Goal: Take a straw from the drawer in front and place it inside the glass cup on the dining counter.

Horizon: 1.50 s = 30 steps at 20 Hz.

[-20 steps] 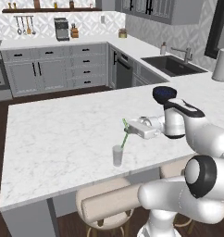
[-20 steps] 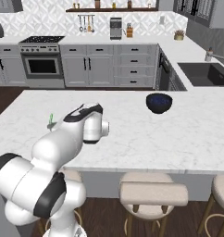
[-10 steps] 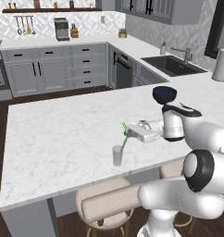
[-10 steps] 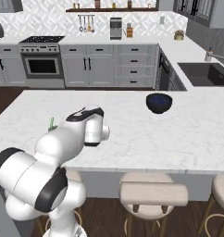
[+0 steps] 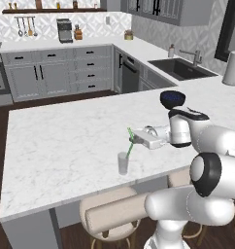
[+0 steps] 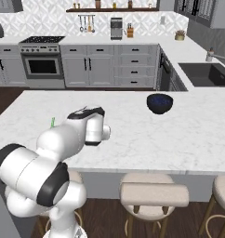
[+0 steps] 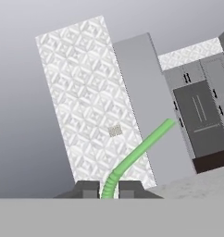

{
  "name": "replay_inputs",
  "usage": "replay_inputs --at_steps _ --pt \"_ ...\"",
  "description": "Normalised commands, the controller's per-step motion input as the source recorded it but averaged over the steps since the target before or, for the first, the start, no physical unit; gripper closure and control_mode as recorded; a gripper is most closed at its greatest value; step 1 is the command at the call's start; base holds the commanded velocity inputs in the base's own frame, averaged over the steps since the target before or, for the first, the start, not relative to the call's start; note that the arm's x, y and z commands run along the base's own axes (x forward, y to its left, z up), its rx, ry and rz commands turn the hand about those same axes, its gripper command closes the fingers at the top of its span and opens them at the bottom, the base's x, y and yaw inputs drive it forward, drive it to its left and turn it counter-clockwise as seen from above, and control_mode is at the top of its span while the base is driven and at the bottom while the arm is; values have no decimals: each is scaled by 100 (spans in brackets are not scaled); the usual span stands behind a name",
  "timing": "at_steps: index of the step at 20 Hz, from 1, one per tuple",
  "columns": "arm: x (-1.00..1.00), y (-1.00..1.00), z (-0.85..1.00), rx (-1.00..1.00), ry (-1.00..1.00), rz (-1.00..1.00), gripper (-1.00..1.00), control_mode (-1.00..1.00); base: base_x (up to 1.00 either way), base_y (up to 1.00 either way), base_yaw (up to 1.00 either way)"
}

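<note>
On the dining counter (image 5: 66, 146), toward its far right corner, a dark blue bowl (image 6: 159, 102) sits alone, well apart from my work. Padded stools (image 6: 154, 194) line the near edge below me. Beyond the floor, the wall counter carries a sink (image 5: 180, 69), a coffee machine (image 5: 64, 30) and a paper towel roll (image 5: 232, 68); utensils hang under the shelf. Nothing stands between my hand and the cup.

The glass cup (image 5: 123, 163) stands upright near the near edge of the dining counter, about midway along it, clear marble all round it. My gripper (image 5: 135, 140) is held out level just above and beside the cup, to its right. Its fingers are clamped on the straw (image 5: 130, 143). The straw slants: upper end up by my fingertips, lower end down at the cup's mouth; I cannot tell if the tip is inside the rim. From the hand view, the straw (image 7: 134, 159) rises between my two tips, ribbed at the base, bending away right.

No writing legible anywhere.
</note>
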Motion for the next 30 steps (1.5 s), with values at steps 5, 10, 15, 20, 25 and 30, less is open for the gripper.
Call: replay_inputs --at_steps 5,10,15,20,25,30 --pt "10 11 -3 0 0 0 100 -100 0 0 0" --pt "-3 5 0 0 0 0 100 -100 0 0 0" --pt "-3 0 0 0 0 0 100 -100 0 0 0" --pt "0 0 2 0 0 0 100 -100 0 0 0" --pt "0 0 6 0 0 0 100 -100 0 0 0" --pt "0 0 3 0 0 0 100 -100 0 0 0"
